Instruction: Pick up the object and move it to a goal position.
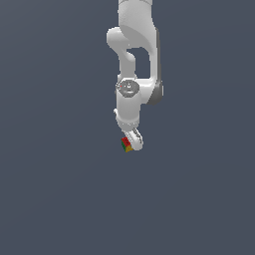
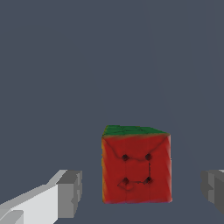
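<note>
Gripper: your gripper (image 1: pixel 133 141) sits just below the centre of the exterior view, pointing down; in the wrist view its jaws stand apart, clamped on nothing.
Fingers: in the wrist view you see one grey fingertip (image 2: pixel 70 193) at the lower left of the frame and the other at the lower right edge, each with a clear gap to the cube.
Cube: the cube (image 2: pixel 136 168) lies between the two fingertips in the wrist view, a red face toward the camera and a green face on top. In the exterior view the cube (image 1: pixel 126 145) shows red, green and yellow just at the gripper's tip, on its left side in the frame.
Arm: the white arm (image 1: pixel 133 60) comes down from the top centre of the exterior view.
Ground: a plain dark grey-blue surface (image 1: pixel 55 189) fills the rest of both views.
</note>
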Controlling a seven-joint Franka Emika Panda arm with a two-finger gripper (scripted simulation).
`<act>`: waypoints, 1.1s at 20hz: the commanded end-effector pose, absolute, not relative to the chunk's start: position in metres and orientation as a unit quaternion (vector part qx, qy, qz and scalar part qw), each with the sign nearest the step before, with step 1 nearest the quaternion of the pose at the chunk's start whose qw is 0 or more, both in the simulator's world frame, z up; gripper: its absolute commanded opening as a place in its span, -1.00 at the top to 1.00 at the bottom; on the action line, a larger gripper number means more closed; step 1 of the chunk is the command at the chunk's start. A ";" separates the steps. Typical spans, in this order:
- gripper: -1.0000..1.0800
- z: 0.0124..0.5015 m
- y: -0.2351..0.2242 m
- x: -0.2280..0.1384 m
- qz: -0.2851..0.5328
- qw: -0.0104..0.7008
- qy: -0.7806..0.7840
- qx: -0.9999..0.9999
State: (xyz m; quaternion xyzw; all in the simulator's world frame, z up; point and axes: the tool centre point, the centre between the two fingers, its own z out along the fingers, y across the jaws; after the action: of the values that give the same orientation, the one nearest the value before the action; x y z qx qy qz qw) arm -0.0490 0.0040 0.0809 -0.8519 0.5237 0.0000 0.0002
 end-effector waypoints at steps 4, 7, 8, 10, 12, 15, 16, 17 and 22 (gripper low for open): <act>-0.92 0.063 0.004 -0.050 0.000 0.000 0.525 -0.851; -0.92 0.047 0.004 -0.050 0.000 0.000 0.525 -0.851; -0.92 0.043 0.004 -0.050 0.000 0.000 0.525 -0.851; -0.92 0.037 0.004 -0.050 0.000 0.000 0.526 -0.851; -0.92 0.034 0.004 -0.050 0.000 0.000 0.526 -0.851; 1.00 0.033 0.004 -0.050 0.000 0.000 0.526 -0.851; 1.00 0.033 0.004 -0.050 0.000 0.000 0.526 -0.851; 1.00 0.033 0.004 -0.050 0.000 0.000 0.526 -0.851; 1.00 0.033 0.004 -0.050 0.000 0.000 0.526 -0.851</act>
State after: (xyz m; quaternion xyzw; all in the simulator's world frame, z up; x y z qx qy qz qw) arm -0.0492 0.0043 0.0339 -0.8508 0.5255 -0.0003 0.0004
